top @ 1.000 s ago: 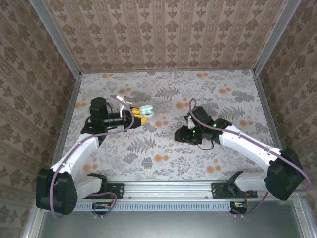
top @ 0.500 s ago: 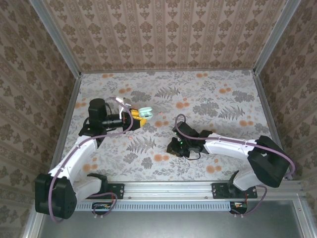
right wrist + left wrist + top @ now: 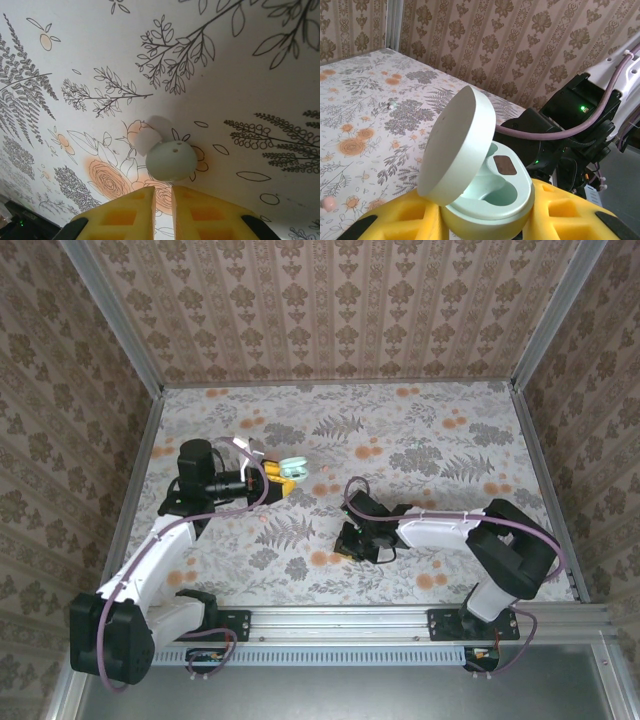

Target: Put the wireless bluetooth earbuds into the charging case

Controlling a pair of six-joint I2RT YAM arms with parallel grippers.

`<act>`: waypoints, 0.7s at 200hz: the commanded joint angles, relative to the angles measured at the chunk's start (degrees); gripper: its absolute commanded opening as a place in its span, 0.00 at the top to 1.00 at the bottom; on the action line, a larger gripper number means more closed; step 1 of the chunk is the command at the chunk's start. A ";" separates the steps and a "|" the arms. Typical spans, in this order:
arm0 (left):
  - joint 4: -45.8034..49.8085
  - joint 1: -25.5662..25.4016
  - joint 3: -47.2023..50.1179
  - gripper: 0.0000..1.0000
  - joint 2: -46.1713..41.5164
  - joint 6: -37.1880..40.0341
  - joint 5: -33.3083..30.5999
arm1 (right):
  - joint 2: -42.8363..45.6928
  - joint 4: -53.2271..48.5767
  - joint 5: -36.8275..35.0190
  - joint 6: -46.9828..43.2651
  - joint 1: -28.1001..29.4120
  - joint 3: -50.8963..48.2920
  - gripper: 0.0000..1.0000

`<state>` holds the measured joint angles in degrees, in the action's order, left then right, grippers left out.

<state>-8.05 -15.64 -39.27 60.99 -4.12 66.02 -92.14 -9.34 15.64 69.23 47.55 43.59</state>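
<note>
Round pale-green earbud [image 3: 171,160], 2 tiny holes, on table just past R fingertips [image 3: 150,200]. L fingers [image 3: 555,210] grip open mint charging case [image 3: 490,197], looks empty.

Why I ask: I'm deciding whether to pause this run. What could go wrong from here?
1. The right gripper has its pads almost together, yet the greenish-white earbud lies on the table just past their tips. A lift may come up empty or knock the earbud away.
2. The left gripper holds the charging case open, its lid leaning over the wells. An earbud brought from above might hit the lid.
</note>
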 commanded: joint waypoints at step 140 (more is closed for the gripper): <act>0.83 0.52 0.51 0.98 -2.02 1.71 0.78 | 2.82 -10.84 -4.14 -5.92 -5.01 6.59 0.81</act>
<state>-7.62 -15.64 -39.07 59.83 -3.79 66.00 -91.85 -17.04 12.97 63.11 42.68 50.19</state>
